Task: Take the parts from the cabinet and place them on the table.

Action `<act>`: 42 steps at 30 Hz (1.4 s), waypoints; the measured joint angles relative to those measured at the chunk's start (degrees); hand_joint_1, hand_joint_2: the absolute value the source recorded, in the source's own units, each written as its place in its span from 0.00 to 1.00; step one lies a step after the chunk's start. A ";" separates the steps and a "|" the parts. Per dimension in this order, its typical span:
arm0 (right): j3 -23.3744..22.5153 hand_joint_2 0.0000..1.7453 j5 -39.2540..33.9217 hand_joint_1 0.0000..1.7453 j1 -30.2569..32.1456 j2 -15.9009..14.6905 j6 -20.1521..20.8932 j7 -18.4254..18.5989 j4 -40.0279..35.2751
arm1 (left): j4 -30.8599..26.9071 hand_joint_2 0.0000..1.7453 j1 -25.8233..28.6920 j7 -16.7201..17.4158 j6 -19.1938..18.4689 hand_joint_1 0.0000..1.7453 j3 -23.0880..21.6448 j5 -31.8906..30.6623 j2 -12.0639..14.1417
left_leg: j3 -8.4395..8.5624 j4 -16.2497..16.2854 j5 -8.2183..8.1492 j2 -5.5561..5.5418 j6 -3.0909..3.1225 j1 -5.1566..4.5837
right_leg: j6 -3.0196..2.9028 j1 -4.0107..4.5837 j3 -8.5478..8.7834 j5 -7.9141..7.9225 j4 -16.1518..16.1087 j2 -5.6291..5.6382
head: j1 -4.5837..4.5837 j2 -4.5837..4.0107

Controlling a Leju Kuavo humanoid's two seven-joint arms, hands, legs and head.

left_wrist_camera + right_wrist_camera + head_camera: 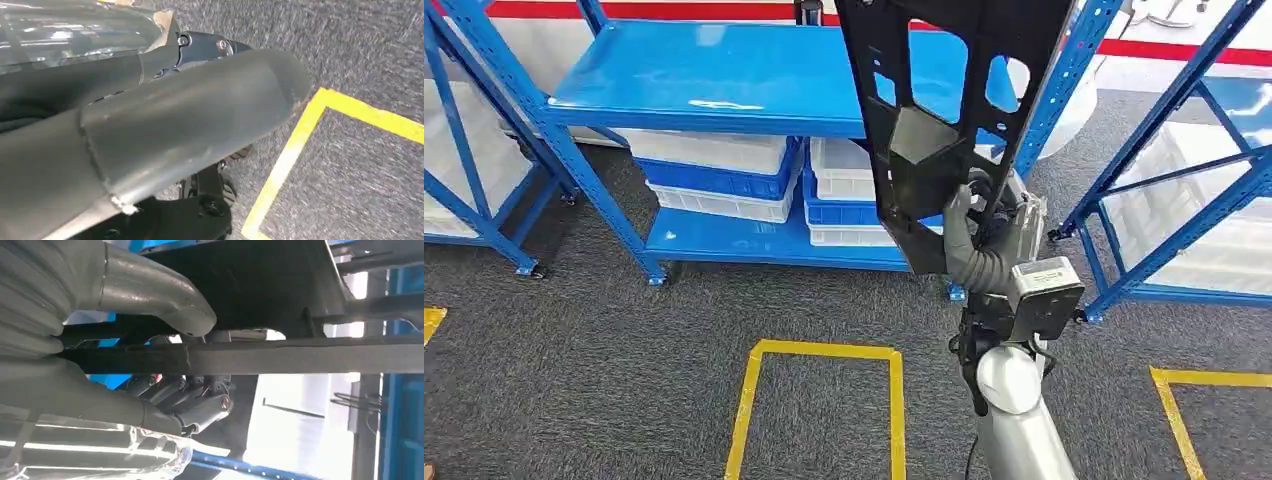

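R hand (969,235) gripped a large flat black part (944,110), holding it upright in front of the blue rack (714,80), right of centre. The part had several cut-out openings; its top ran out of the head view. R wrist view: thick grey thumb (150,285) pressed on one face of the part (280,357), darker fingers (195,400) curled against the other, so the panel edge sat clamped between them. Part was clear of the shelf, up in the air, not touching the rack.

L hand (165,125): seen close over grey carpet (365,45) beside a yellow floor line (290,155); could not tell whether open or closed.

Rack's lower shelf carried stacked white and blue bins (724,170). More blue racking at far right (1184,180). Yellow square outline (819,400) on the floor, near side.
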 joint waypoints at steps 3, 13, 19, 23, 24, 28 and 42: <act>-0.17 1.00 0.20 1.00 1.05 -0.26 0.54 -0.48 0.09 | 0.00 0.00 0.04 -0.39 0.18 0.00 0.00 -0.22 0.09 | -1.61 0.03 1.16 0.20 1.44 -0.45 | -0.29 -0.05 -3.53 -5.86 12.53 0.02 | 0.28 0.00; -1.88 1.00 2.62 1.00 2.59 -1.51 0.61 -1.84 -0.98 | 0.00 0.00 0.11 -0.74 -0.13 0.00 -0.02 -1.20 -0.46 | -4.71 -1.09 6.96 0.40 0.05 -1.26 | -1.31 1.80 9.30 0.56 -7.20 -0.07 | 0.17 0.00; -2.03 1.00 2.01 1.00 2.53 -1.64 2.25 -2.16 -0.55 | 0.02 0.00 0.07 -1.64 -0.20 0.00 0.13 -0.68 -0.31 | -8.00 16.61 -7.66 0.08 -2.04 -0.21 | -2.57 0.49 4.13 5.64 -6.84 -0.44 | -0.38 0.00; -2.05 1.00 1.68 1.00 2.00 -1.47 2.77 -2.19 0.28 | 0.00 0.00 -0.12 -1.68 -0.04 0.00 0.77 0.20 0.00 | 0.45 10.25 -0.55 0.12 -3.63 1.37 | -1.28 -0.21 -0.48 7.44 -4.19 -0.62 | -0.42 0.00; -2.08 1.00 1.49 1.00 1.62 -1.23 2.99 -2.19 0.44 | 0.00 0.00 -0.35 -1.68 -0.04 0.00 1.05 0.55 -0.17 | 4.13 4.97 -3.68 -0.05 -4.13 1.63 | -1.00 0.10 -1.30 7.61 -3.39 -0.63 | -0.53 0.00; -2.14 1.00 1.20 1.00 -0.18 -0.81 3.52 -2.19 1.51 | -0.02 0.00 -0.59 -1.66 0.02 0.00 1.90 1.14 0.04 | 5.15 0.30 -4.57 -0.13 -0.76 -0.04 | 1.38 0.25 -2.52 10.38 -3.64 -0.78 | -0.48 0.00; -3.08 1.00 -0.79 1.00 1.06 -0.79 3.43 -3.82 7.54 | 0.00 0.00 0.55 2.12 2.36 0.00 3.39 0.50 -0.44 | -6.52 -0.56 7.80 0.74 -0.31 -0.23 | 0.29 1.14 11.71 -2.29 -6.61 0.15 | -0.13 0.00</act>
